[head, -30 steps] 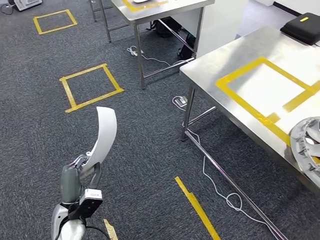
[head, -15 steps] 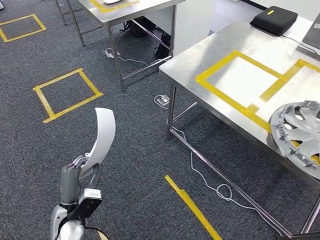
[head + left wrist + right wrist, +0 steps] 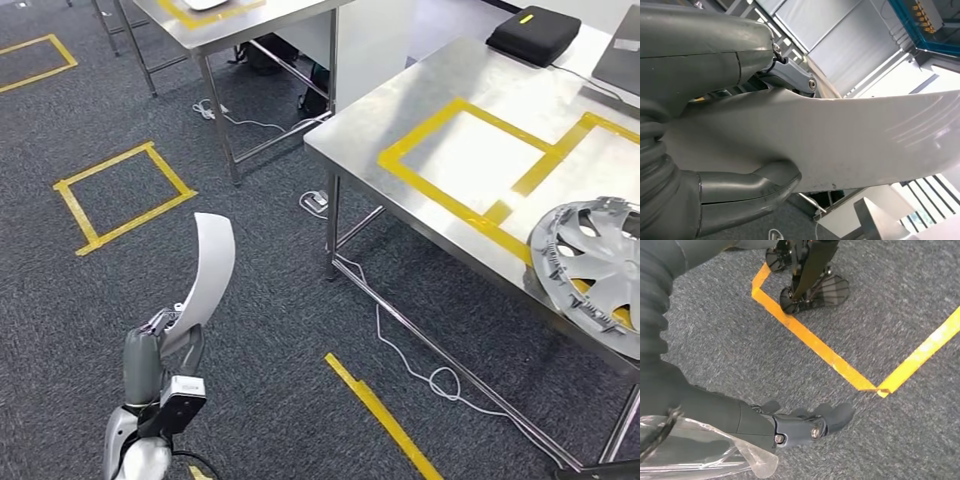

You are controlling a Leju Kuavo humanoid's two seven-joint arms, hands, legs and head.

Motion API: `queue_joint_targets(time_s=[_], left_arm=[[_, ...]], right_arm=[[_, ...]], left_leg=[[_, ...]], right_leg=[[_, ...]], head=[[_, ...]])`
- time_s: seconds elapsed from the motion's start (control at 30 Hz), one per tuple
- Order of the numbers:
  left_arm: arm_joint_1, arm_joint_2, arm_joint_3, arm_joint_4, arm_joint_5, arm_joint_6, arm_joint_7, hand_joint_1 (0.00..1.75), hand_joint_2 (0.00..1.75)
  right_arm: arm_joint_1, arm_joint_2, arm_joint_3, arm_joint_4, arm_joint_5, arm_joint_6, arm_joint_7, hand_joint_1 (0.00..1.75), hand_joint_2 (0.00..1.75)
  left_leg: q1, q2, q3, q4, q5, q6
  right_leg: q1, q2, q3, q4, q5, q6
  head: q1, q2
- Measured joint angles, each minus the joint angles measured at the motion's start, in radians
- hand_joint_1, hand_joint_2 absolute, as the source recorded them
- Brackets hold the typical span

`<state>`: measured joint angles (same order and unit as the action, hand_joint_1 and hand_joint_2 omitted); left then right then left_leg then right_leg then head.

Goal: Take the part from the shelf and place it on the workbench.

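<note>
Left hand (image 3: 155, 345), curved white part (image 3: 205, 268) in grip.
Thumb (image 3: 749, 192) and fingers (image 3: 791, 80) pinch the part's lower end; the part rises upright above grey carpet (image 3: 68, 300). Right hand (image 3: 791, 425): fingers extended, close together, holding nothing, over floor tape (image 3: 817, 347). Steel workbench (image 3: 362, 125) well apart, bearing yellow tape frame (image 3: 423, 175), silver hubcap (image 3: 596, 260), black case (image 3: 532, 35).

Curved white part (image 3: 207, 268) stands upright above carpet, unplaced.
</note>
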<state>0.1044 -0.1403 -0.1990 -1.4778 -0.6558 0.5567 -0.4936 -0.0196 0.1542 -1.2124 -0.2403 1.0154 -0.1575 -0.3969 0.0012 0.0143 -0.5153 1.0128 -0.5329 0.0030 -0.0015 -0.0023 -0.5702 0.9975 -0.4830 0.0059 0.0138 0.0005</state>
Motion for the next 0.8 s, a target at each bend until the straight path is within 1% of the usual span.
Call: queue_joint_targets(time_s=[0.03,0.07,0.1,0.13,0.17,0.2,0.23,0.27,0.3,0.33,0.37,0.4,0.43,0.5,0.53,0.57,0.6,0.63,0.67,0.7,0.73,0.77,0.8], left_arm=[[-0.002,0.0,0.0,0.0,0.0,0.0,0.0,1.75,1.75],[-0.003,0.0,0.0,0.0,0.0,0.0,0.0,1.75,1.75],[-0.003,0.0,0.0,0.0,0.0,0.0,0.0,1.75,1.75],[-0.003,0.001,0.0,0.001,0.0,0.0,0.0,1.75,1.75],[-0.002,0.001,0.0,0.001,0.0,0.0,0.001,1.75,1.75],[-0.001,0.002,0.0,0.002,0.0,0.0,0.001,1.75,1.75],[0.0,0.003,0.0,0.002,0.0,0.0,0.001,1.75,1.75],[0.0,0.004,0.0,0.003,0.0,0.0,0.001,1.75,1.75],[0.0,0.004,0.0,0.003,0.0,0.0,0.001,1.75,1.75],[-0.001,0.005,0.0,0.003,0.0,0.0,0.001,1.75,1.75],[-0.001,0.005,0.0,0.004,0.0,0.0,0.001,1.75,1.75],[-0.001,0.005,0.0,0.004,0.0,0.001,0.001,1.75,1.75],[-0.001,0.006,0.0,0.004,0.0,0.001,0.001,1.75,1.75],[-0.001,0.005,0.001,0.005,0.001,0.001,0.001,1.75,1.75],[-0.001,0.005,0.001,0.005,0.002,0.001,0.001,1.75,1.75],[-0.003,0.005,0.001,0.005,0.003,0.001,0.0,1.75,1.75],[-0.004,0.004,0.001,0.005,0.005,0.001,0.0,1.75,1.75],[-0.005,0.004,0.001,0.005,0.006,0.001,-0.001,1.75,1.75],[-0.005,0.004,0.001,0.005,0.007,0.001,-0.001,1.75,1.75],[-0.004,0.004,0.001,0.005,0.007,0.001,-0.001,1.75,1.75],[-0.004,0.004,0.001,0.005,0.008,0.001,-0.001,1.75,1.75],[-0.004,0.004,0.001,0.005,0.008,0.001,-0.001,1.75,1.75],[-0.004,0.004,0.001,0.005,0.008,0.001,-0.002,1.75,1.75]], right_arm=[[0.001,0.0,0.0,0.0,0.0,0.0,0.0,0.0,1.75],[0.001,-0.001,-0.001,0.0,0.0,0.0,0.0,0.0,1.75],[0.0,-0.001,-0.002,0.0,0.001,0.0,-0.001,0.0,1.75],[-0.001,-0.001,-0.004,-0.001,0.001,0.0,0.0,0.0,1.75],[-0.001,-0.002,-0.005,-0.001,0.001,0.0,0.0,0.0,1.75],[-0.001,-0.002,-0.006,-0.001,0.001,0.0,0.0,0.0,1.75],[0.001,-0.002,-0.007,-0.001,0.001,0.0,0.0,0.0,1.75],[0.002,-0.001,-0.007,0.0,0.001,0.0,0.0,0.0,1.75],[0.003,-0.001,-0.007,0.0,0.002,0.0,0.0,0.0,1.75],[0.003,-0.001,-0.008,0.0,0.002,0.0,0.0,0.0,1.75],[0.001,0.0,-0.009,0.0,0.002,0.0,0.0,0.0,1.75],[0.0,-0.001,-0.009,0.0,0.002,0.0,-0.001,0.0,1.75],[-0.001,-0.001,-0.01,0.0,0.002,0.0,-0.001,0.0,1.75],[0.001,-0.001,-0.01,0.0,0.004,0.0,-0.001,0.0,1.75],[0.001,-0.001,-0.011,0.0,0.004,0.0,-0.001,0.0,1.75],[-0.001,-0.001,-0.011,0.0,0.005,0.0,-0.001,0.0,1.75],[-0.002,-0.001,-0.011,0.0,0.006,0.0,-0.002,0.0,1.75],[-0.003,-0.001,-0.012,0.0,0.006,0.0,-0.002,0.0,1.75],[-0.003,-0.001,-0.012,0.0,0.007,0.0,-0.002,0.0,1.75],[-0.001,-0.001,-0.012,0.0,0.007,0.0,-0.002,0.0,1.75],[0.001,-0.001,-0.013,0.0,0.007,0.0,-0.002,0.0,1.75],[0.002,-0.001,-0.013,0.0,0.007,0.0,-0.002,0.0,1.75],[0.003,-0.001,-0.014,0.0,0.008,0.0,-0.002,0.0,1.75]], left_leg=[[0.0,-0.001,-0.004,0.019,-0.013,-0.005],[0.001,-0.003,-0.02,0.061,-0.034,-0.009],[0.002,-0.004,-0.05,0.121,-0.059,-0.012],[0.004,-0.005,-0.091,0.19,-0.083,-0.015],[0.006,-0.005,-0.128,0.247,-0.095,-0.018],[0.007,-0.005,-0.152,0.273,-0.089,-0.019],[0.008,-0.005,-0.159,0.263,-0.061,-0.019],[0.008,-0.005,-0.146,0.216,-0.018,-0.018],[0.008,-0.006,-0.122,0.151,0.027,-0.016],[0.007,-0.008,-0.097,0.091,0.056,-0.012],[0.006,-0.009,-0.079,0.046,0.069,-0.007],[0.004,-0.011,-0.07,0.022,0.066,-0.002],[0.003,-0.012,-0.068,0.013,0.058,0.004],[0.005,-0.014,-0.061,0.004,0.053,0.016],[0.007,-0.015,-0.054,0.001,0.05,0.023],[0.008,-0.015,-0.047,-0.001,0.047,0.029],[0.008,-0.014,-0.042,-0.003,0.043,0.034],[0.007,-0.013,-0.038,-0.003,0.038,0.037],[0.006,-0.013,-0.034,-0.003,0.033,0.039],[0.005,-0.013,-0.027,-0.003,0.027,0.039],[0.004,-0.013,-0.018,-0.003,0.02,0.038],[0.004,-0.014,-0.006,-0.003,0.011,0.037],[0.004,-0.015,0.008,-0.003,0.001,0.034]], right_leg=[[-0.003,0.001,0.01,-0.007,-0.001,-0.006],[-0.006,0.001,0.021,-0.014,-0.002,-0.012],[-0.006,0.002,0.028,-0.016,-0.006,-0.016],[-0.006,0.004,0.033,-0.016,-0.01,-0.019],[-0.006,0.006,0.037,-0.016,-0.015,-0.021],[-0.006,0.009,0.043,-0.016,-0.02,-0.02],[-0.005,0.013,0.051,-0.016,-0.026,-0.018],[-0.006,0.015,0.061,-0.015,-0.033,-0.016],[-0.006,0.018,0.067,-0.016,-0.041,-0.012],[-0.005,0.02,0.072,-0.014,-0.049,-0.007],[-0.003,0.022,0.075,-0.014,-0.056,-0.001],[-0.002,0.023,0.073,-0.015,-0.06,0.006],[-0.001,0.023,0.077,-0.014,-0.06,0.013],[-0.003,0.021,0.079,-0.009,-0.061,0.024],[-0.003,0.018,0.073,0.01,-0.069,0.029],[-0.004,0.015,0.052,0.047,-0.086,0.032],[-0.004,0.012,0.016,0.106,-0.11,0.035],[-0.005,0.011,-0.029,0.179,-0.137,0.037],[-0.007,0.01,-0.076,0.245,-0.157,0.038],[-0.007,0.01,-0.113,0.288,-0.163,0.039],[-0.008,0.01,-0.132,0.292,-0.148,0.04],[-0.008,0.01,-0.13,0.255,-0.11,0.039],[-0.008,0.009,-0.113,0.19,-0.059,0.037]], head=[[-0.002,0.0],[-0.005,0.0],[-0.008,0.0],[-0.01,0.0],[-0.009,0.0],[-0.009,0.0],[-0.009,0.0],[-0.009,0.0],[-0.01,0.0],[-0.009,0.0],[-0.009,0.0],[-0.008,0.0],[-0.006,0.0],[-0.002,0.0],[-0.001,0.0],[0.0,0.0],[0.002,0.0],[0.002,0.0],[0.003,0.0],[0.003,0.0],[0.003,0.0],[0.004,0.0],[0.004,0.0]])
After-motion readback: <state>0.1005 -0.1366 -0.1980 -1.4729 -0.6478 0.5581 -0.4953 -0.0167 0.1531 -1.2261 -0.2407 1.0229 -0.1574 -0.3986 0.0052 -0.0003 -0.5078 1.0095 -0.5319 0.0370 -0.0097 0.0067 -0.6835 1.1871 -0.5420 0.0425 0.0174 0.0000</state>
